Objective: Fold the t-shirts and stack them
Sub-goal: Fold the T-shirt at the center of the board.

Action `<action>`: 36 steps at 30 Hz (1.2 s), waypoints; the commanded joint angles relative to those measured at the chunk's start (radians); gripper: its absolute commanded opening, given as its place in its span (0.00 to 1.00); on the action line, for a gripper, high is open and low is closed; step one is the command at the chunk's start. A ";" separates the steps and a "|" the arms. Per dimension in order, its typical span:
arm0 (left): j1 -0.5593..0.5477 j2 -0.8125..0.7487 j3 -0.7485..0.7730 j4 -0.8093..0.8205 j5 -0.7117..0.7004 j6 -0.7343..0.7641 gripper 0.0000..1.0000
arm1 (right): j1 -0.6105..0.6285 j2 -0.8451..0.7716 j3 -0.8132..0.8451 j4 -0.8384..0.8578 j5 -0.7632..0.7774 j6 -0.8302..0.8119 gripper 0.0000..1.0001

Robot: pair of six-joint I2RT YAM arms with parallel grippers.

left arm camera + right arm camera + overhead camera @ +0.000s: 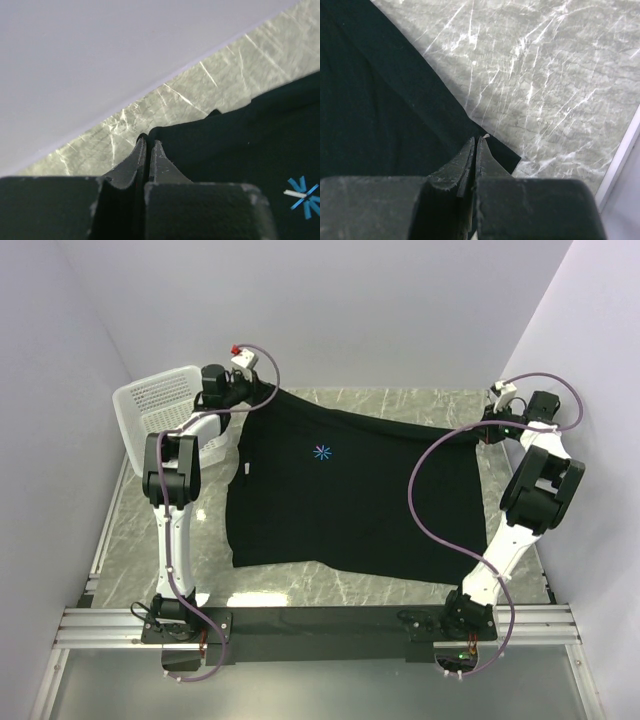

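The t-shirt [340, 500] lay spread on the counter [300, 585], its far edge drawn between the two arms. Smoothing it well called for pulling both corners evenly apart and level, so the cloth tautened without skewing. The left fingers [132, 160] were pinched shut on its far-left corner and the right fingers [487, 160] on its far-right corner, both arms stretched out to the far side.
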 commanded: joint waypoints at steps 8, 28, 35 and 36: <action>0.004 0.046 0.085 -0.118 -0.126 -0.293 0.02 | 0.004 -0.082 -0.013 0.039 -0.014 0.030 0.00; -0.022 -0.125 -0.123 0.089 -0.088 0.296 0.00 | 0.013 -0.189 -0.079 -0.070 -0.031 -0.286 0.00; -0.025 -0.185 -0.192 0.118 -0.044 0.391 0.00 | 0.013 -0.220 -0.090 -0.104 -0.040 -0.367 0.00; -0.027 -0.193 -0.199 0.113 -0.037 0.421 0.00 | 0.015 -0.223 -0.098 -0.103 -0.038 -0.378 0.00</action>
